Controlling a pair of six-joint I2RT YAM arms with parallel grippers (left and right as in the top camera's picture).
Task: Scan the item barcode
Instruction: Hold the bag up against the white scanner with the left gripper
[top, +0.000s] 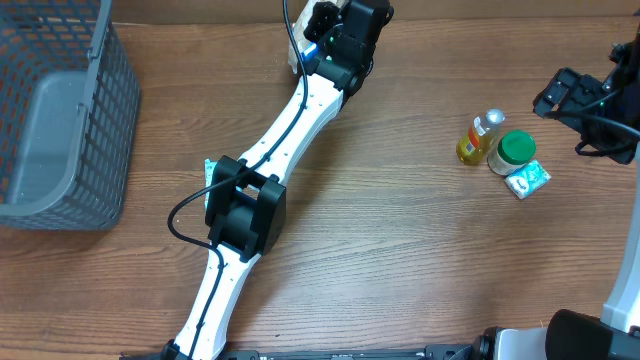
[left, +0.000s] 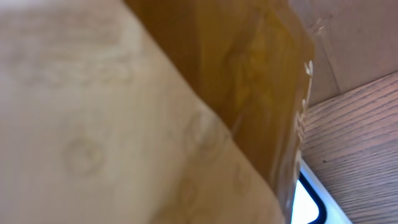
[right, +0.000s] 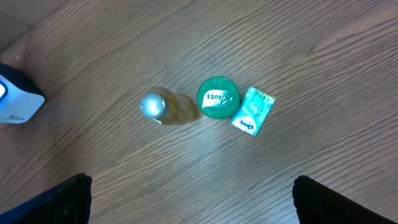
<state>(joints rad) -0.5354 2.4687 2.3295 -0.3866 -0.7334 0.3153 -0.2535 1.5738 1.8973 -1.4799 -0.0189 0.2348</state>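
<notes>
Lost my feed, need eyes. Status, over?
Left tool shut on tan cardboard pack, by white scanner. Right tool open, well clear. No obstruction seen.

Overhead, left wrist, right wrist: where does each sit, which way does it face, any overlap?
Overhead: above the table, looking straight down; left arm, left gripper at frame top, right gripper open at right edge.
Left wrist: on the left wrist, very close to a blurred tan surface; own fingers not discernible.
Right wrist: facing down at bottle, green-lidded jar, packet; own fingers in lower corners.
Shared: overhead and right wrist both show bottle, green-lidded jar, packet.
</notes>
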